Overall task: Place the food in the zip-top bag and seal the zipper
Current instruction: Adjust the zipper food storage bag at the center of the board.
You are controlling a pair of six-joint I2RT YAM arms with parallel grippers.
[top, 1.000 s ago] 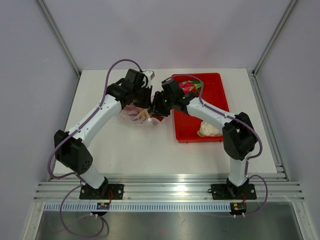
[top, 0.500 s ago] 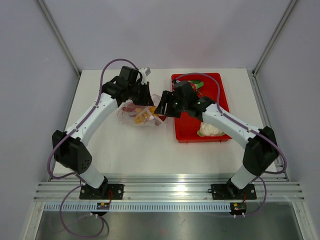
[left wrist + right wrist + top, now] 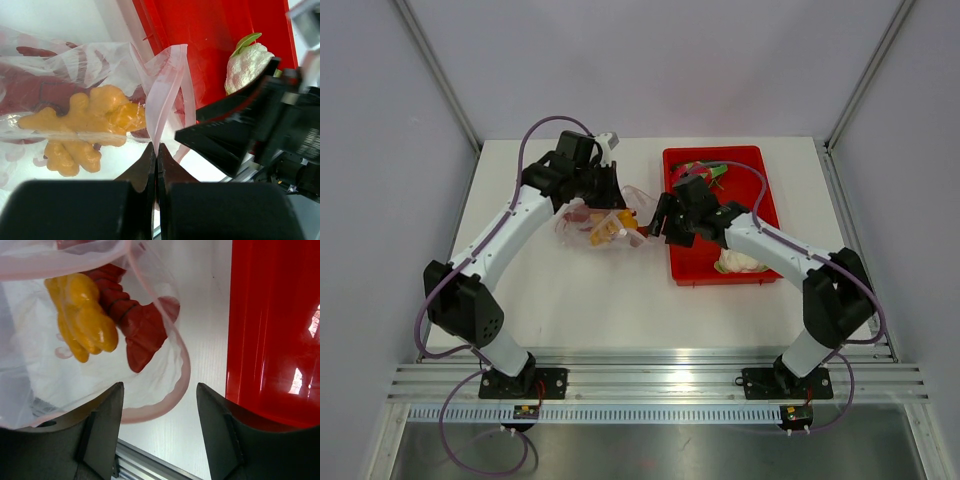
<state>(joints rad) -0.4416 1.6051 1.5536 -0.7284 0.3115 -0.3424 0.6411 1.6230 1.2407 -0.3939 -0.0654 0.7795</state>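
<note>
- The red tray (image 3: 690, 262) holds the white cauliflower piece (image 3: 245, 62), which is not yet bagged.
- The bag (image 3: 75, 65) lies on the table (image 3: 570, 300) just beside the tray, with its mouth gaping.
- The left gripper (image 3: 156, 150) is clenched on the bag's edge.
- The right gripper (image 3: 160, 395) hangs spread and empty at the mouth.
- The orange piece (image 3: 82, 315) and red lobster (image 3: 137, 325) are already inside.
- The zipper (image 3: 185, 367) is unsealed; closing it looks like the last step.

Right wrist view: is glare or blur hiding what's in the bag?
Right wrist: no; the orange-yellow piece and dark-red lobster read sharp through the zip-top bag, glare mainly on the red tray. Left wrist: bag sharp, left gripper body dark and blurred.
</note>
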